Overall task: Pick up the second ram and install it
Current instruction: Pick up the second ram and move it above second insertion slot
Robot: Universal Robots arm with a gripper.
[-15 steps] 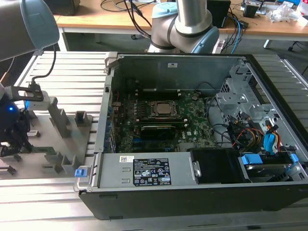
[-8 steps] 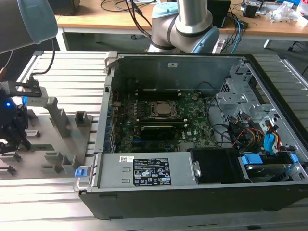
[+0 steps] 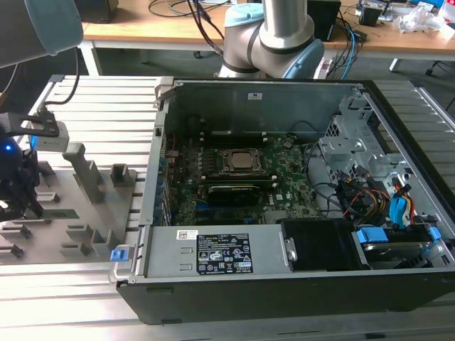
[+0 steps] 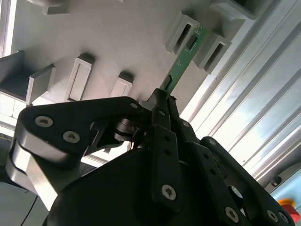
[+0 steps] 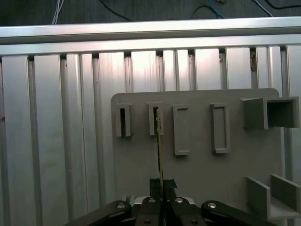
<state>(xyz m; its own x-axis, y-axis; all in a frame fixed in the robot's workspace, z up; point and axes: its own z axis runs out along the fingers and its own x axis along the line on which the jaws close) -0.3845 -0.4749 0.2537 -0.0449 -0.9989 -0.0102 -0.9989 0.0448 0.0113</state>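
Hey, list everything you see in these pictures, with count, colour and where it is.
aluminium table: one, silver, under everything
computer case: one, black, open, middle of the exterior view
motherboard: one, green, inside the computer case
holder plate: one, grey, on the aluminium table
holder blocks: several, grey, on the holder plate
second ram: one, green, far end at a holder block
desk: one, brown wood, behind the computer case
arm: one, grey and blue, base behind the computer case
gripper: one, black, shut on the second ram
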